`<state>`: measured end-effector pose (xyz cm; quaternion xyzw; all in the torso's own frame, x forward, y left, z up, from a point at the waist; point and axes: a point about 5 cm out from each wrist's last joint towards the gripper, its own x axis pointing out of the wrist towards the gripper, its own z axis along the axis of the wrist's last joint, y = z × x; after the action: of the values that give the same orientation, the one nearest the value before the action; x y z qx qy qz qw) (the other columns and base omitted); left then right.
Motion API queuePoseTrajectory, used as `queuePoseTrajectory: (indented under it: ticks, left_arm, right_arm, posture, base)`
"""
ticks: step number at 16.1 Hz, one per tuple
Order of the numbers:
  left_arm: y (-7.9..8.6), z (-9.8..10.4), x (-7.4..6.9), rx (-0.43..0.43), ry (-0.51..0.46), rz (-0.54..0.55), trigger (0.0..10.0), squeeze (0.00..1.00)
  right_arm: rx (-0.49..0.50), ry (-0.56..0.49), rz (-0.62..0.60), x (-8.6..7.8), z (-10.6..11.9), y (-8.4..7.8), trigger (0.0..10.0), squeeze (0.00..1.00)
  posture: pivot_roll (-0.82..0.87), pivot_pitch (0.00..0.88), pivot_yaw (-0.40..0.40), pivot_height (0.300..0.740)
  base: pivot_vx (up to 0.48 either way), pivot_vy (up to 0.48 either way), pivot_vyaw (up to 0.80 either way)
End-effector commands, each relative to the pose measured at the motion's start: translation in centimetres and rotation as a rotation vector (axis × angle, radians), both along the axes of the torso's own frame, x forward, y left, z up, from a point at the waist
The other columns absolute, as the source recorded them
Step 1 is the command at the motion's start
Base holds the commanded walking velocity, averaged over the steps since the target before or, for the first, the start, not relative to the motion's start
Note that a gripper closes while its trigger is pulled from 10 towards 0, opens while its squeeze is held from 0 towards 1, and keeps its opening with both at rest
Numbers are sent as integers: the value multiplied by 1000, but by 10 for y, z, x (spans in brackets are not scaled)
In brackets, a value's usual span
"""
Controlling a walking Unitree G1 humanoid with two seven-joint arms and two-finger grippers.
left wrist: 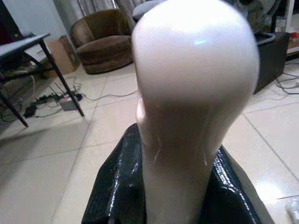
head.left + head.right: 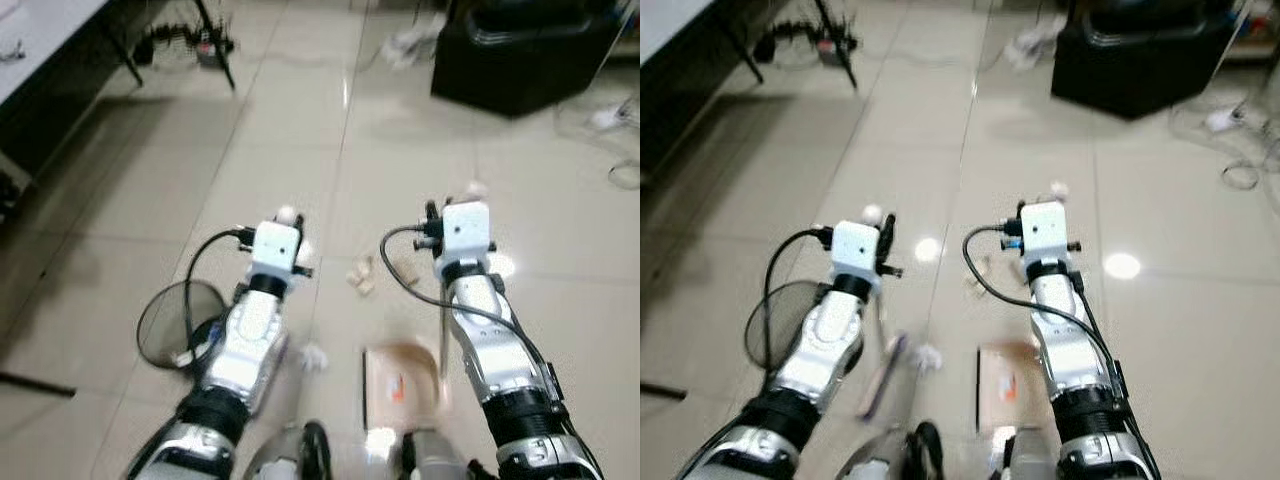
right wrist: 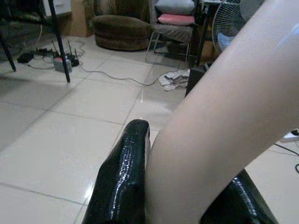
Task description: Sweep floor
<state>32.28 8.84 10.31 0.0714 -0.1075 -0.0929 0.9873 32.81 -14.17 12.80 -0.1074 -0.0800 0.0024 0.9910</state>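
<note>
Both eye views look from the head down at the tiled floor (image 2: 300, 130), with both arms in the lower half of the frame; they share the same scene, slightly shifted; each wrist view looks very close along its fingers, high over the floor, toward a brown armchair (image 1: 103, 42).
</note>
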Motion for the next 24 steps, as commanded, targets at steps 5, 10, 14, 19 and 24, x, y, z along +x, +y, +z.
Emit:
queuePoseTrajectory:
  ticks: [5,10,14,19,24]
  left_arm:
    - [-11,1,4,10,-35,-18,10000,0]
    - [-12,12,14,-29,-55,-19,10000,0]
    - [-35,25,18,-212,-23,-58,10000,0]
    - [-55,50,20,-442,-14,-111,10000,0]
    - [-33,92,43,-621,-63,-48,10000,0]
  right_arm:
    - [-67,-149,41,-4,20,23,10000,0]
    - [-81,-134,101,-13,5,51,10000,0]
    - [-38,-84,56,-13,-5,54,10000,0]
    - [16,-66,16,-11,-8,50,10000,0]
    - [51,-46,-6,-7,-12,46,10000,0]
  posture:
    - [-105,383,195,740]
    - [-76,394,199,740]
    - [-58,390,205,740]
    - [-40,368,225,740]
    - [-26,321,225,740]
  base:
    - [0,0,0]
    - [0,0,0]
    - [0,0,0]
    - [0,0,0]
    - [0,0,0]
